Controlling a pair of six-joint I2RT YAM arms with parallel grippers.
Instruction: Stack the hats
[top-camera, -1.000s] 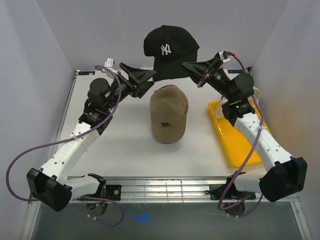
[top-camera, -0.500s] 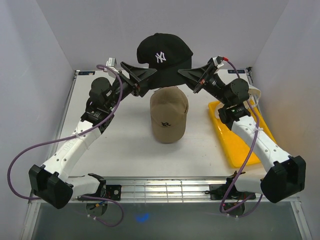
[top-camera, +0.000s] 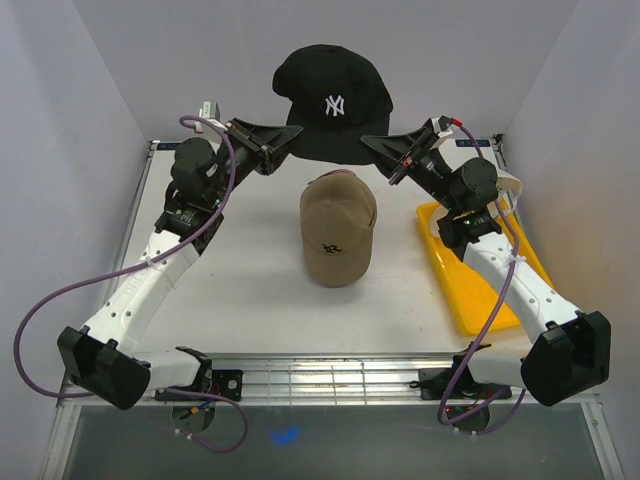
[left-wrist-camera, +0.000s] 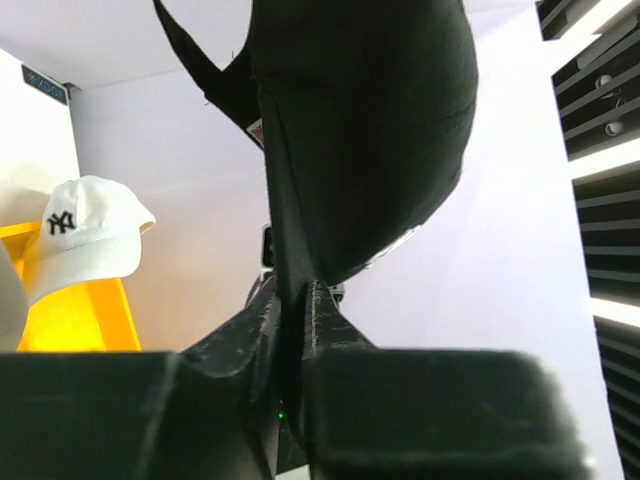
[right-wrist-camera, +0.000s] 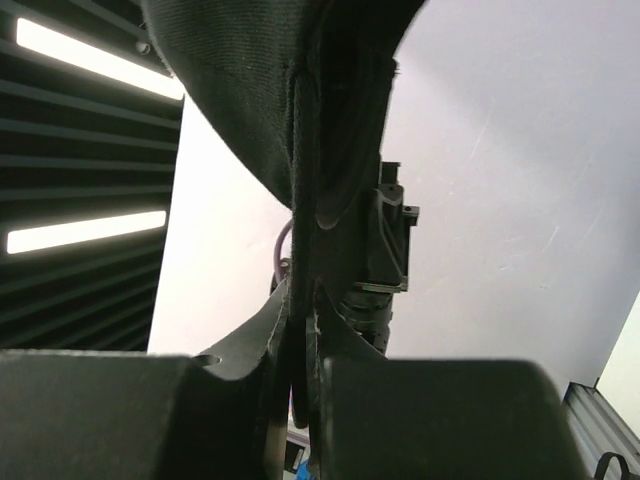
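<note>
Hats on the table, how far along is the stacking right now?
Done: the tan cap sits mid-table as the base. In hand: the black NY cap is held aloft, pinched by the left pincer and right pincer. Left: lowering it onto the tan cap, then adding the white NY cap from the yellow tray.

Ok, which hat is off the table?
The black cap with the white NY logo: left gripper and right gripper hold it aloft. The tan cap lies on the table, the white cap at the yellow tray.

Top looks down; close wrists share black cap (left-wrist-camera: 360, 140).
</note>
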